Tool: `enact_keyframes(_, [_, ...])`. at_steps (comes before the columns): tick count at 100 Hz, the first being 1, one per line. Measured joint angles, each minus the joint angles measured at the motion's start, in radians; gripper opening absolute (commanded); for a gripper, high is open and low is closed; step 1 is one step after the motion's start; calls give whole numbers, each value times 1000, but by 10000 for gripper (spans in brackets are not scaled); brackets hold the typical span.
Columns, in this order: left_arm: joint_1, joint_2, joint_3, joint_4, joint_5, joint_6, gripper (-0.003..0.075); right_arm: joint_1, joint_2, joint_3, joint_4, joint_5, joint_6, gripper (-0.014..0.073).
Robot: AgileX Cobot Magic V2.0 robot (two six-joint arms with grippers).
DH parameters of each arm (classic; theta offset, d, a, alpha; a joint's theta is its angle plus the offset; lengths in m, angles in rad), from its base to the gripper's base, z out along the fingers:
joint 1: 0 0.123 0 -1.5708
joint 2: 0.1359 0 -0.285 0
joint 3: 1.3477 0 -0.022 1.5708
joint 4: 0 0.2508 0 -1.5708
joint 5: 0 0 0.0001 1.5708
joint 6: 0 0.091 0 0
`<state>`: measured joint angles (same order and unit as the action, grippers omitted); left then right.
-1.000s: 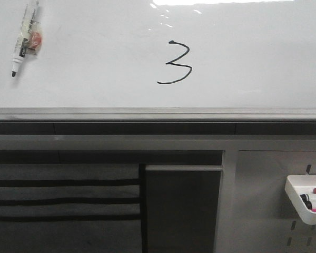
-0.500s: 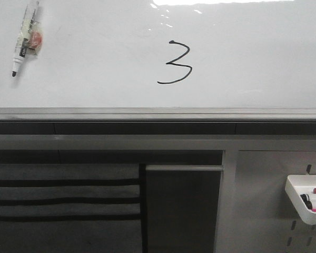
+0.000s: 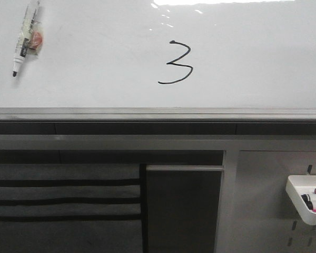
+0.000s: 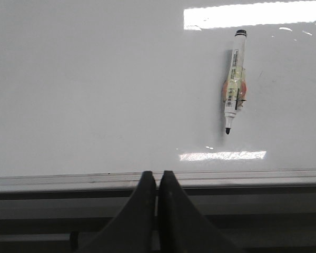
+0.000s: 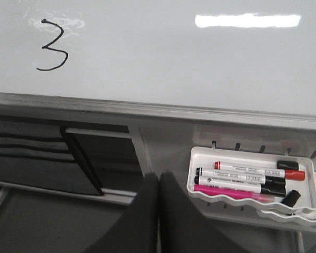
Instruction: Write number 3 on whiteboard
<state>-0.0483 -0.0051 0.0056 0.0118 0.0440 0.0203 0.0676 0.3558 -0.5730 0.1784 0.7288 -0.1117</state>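
Nearest in each wrist view are the dark fingers of the arm's own tool. The left gripper (image 4: 158,182) has its two fingers pressed together with only a hairline seam between them and nothing held. The right gripper (image 5: 158,184) is the same, fingers together and empty. Neither shows in the front view.

Just beyond the right gripper, a white tray (image 5: 200,182) hangs on a grey perforated panel (image 3: 263,211). In it lie several markers (image 5: 242,176) side by side, lengthwise along the tray: one with a red cap, one with a black cap, and a pink one at the tray's wavy front lip, with a loose black cap beside them. Left of the panel in the front view sits a dark flat panel (image 3: 183,211) next to dark slatted shelves (image 3: 63,200).

Above these runs the grey frame rail (image 3: 158,114) along the lower edge of the whiteboard (image 3: 95,79), a glossy white surface with bright glare patches.

On the board, near its middle in the front view, stands the number 3 (image 3: 176,62). It is a thin black line, upright with a slight slant, its long axis running up and down the board. Its open side faces left, and the lower stroke sweeps out leftward into a long tail.

Well to the left of the digit, a white marker (image 3: 23,41) with its black tip bare sits against the board, tip pointing down, tilted slightly, with a clear wrap and a reddish spot at its middle.
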Motion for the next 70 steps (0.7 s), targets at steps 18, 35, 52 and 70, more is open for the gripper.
enact_keyframes(18, [0, 0, 0, 0, 0, 0, -18, 0, -171, 230, 1, -233, 0, -74])
enact_keyframes(35, [0, 0, 0, 0, 0, 0, -18, 0, -309, 464, 5, -471, 0, -74])
enact_keyframes(52, [0, 0, 0, 0, 0, 0, -18, 0, -362, 591, 12, -617, 0, -74])
enact_keyframes(70, [0, 0, 0, 0, 0, 0, -18, 0, -365, 591, 14, -685, 0, -74])
